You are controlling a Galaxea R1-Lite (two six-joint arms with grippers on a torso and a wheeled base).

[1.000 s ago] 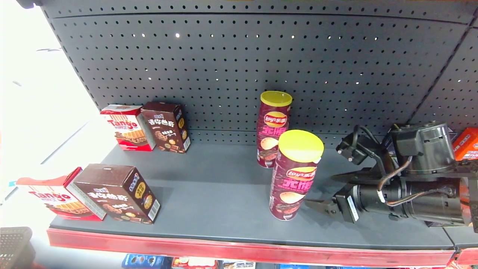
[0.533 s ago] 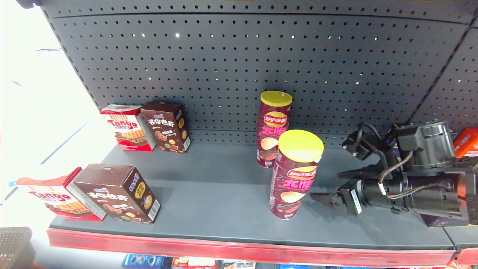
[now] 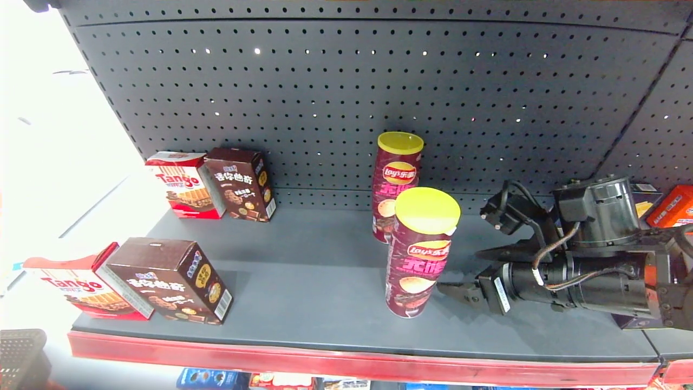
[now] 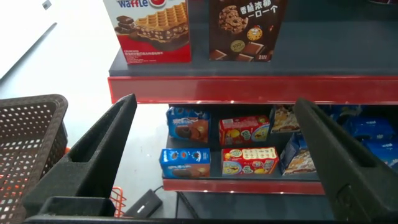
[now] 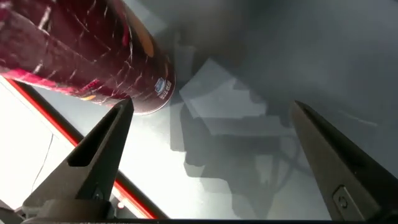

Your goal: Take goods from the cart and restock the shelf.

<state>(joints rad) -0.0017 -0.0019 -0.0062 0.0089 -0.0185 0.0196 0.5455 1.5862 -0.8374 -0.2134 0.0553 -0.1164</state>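
Right gripper (image 3: 460, 272), centre-right of head view: jaws spread wide, holding nothing, just beside front chip can (image 3: 417, 254). Can stands upright on shelf (image 3: 314, 271), lower centre. Second can (image 3: 399, 173) behind it. Left gripper (image 4: 211, 162) wide open, empty.

On the shelf (image 3: 303, 271) I see the front can (image 3: 419, 254), the rear can (image 3: 397, 179) at 11 o'clock just behind it, my right gripper (image 3: 460, 271) at 3 o'clock just beside it, front boxes (image 3: 135, 279) at 9, and back boxes (image 3: 214, 184) at 10.
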